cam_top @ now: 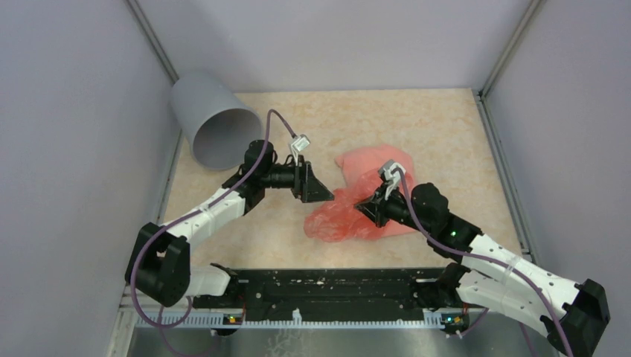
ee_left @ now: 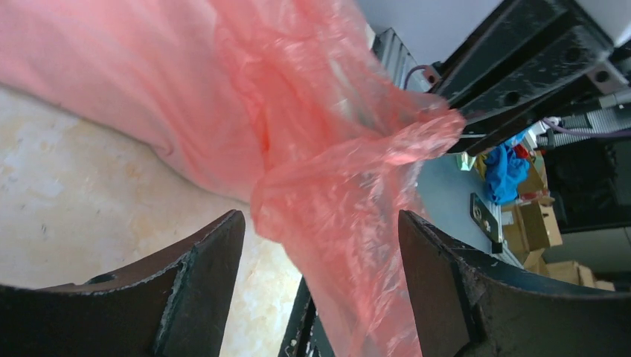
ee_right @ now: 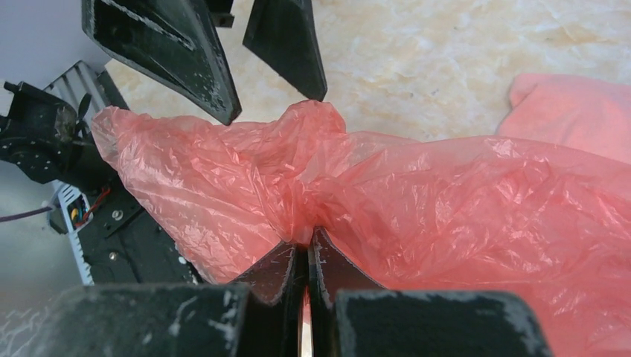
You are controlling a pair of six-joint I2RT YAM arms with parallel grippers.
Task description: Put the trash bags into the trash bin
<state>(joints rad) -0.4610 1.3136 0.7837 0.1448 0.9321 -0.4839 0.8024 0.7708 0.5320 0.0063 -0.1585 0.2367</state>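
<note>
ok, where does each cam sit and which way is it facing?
Top external: above and behind the bases, looking down at the table; both arms, left tool, right tool, trash bin on its side, trash bags.
Left wrist: on the left arm, facing the trash bags between its open fingers.
Right wrist: on the right arm, looking along fingers shut on the film; left tool opposite.
Shared: all see the trash bags; top and right wrist both see the left tool.

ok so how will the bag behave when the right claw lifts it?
Probably floppy: the bag is thin crinkled film, bunched where the right claw pinches it. Likely very light, so it should drape and trail. Film looks slick; a small pinch might slip.
</note>
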